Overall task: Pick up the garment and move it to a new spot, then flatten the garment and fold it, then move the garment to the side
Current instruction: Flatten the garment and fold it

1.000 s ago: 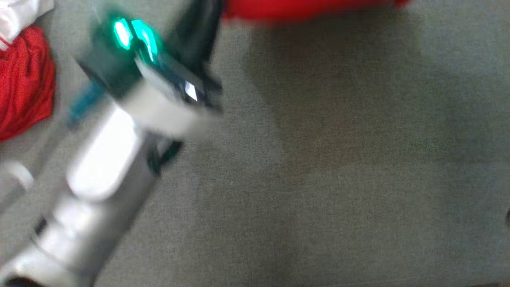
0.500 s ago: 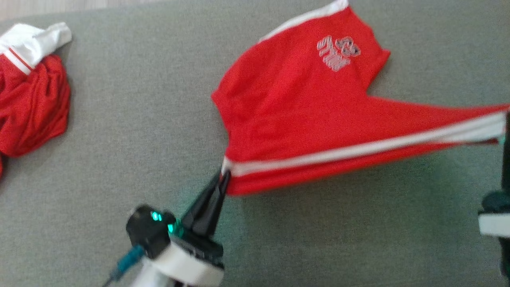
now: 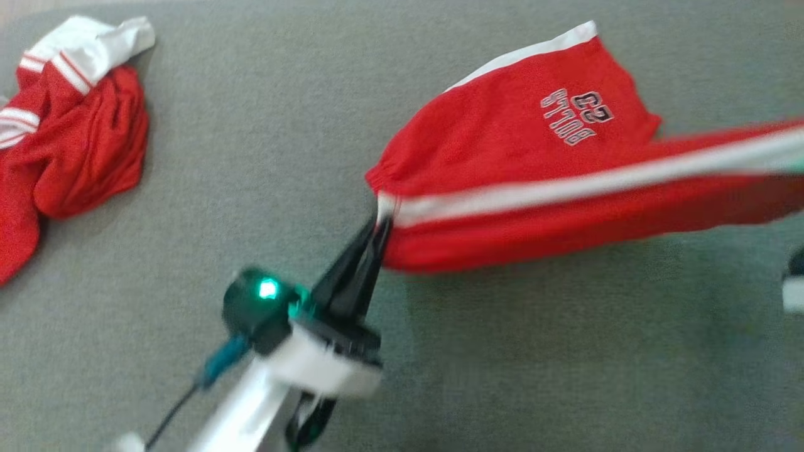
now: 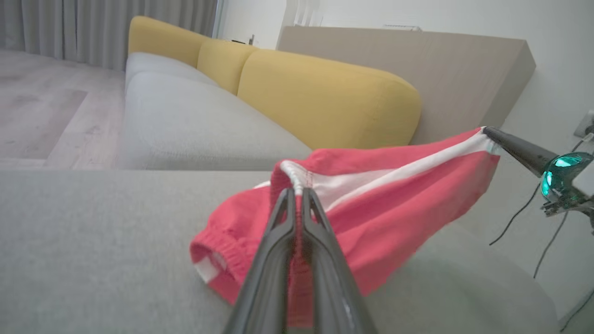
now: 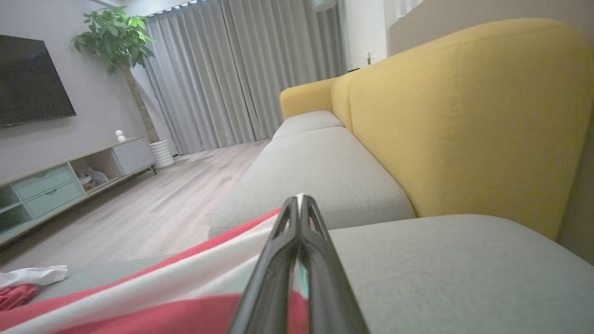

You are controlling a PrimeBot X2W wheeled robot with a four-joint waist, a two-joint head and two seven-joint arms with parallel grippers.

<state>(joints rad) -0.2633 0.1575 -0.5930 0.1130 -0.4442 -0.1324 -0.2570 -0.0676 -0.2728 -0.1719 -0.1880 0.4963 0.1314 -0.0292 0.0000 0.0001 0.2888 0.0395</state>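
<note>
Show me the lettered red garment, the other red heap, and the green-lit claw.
lettered red garment (image 3: 502, 144), head view, cloth beside the lettering.
red heap (image 3: 88, 150), head view, its middle.
left claw (image 3: 380, 216), head view, between its fingertips.

A grey fabric seat (image 3: 264, 125) with a fine weave spreads across the head view. A crumpled heap of red and white clothes (image 3: 81, 144) lies on it at the far left. Whether the red shorts (image 3: 521, 138) touch it at their far leg cannot be told.
</note>
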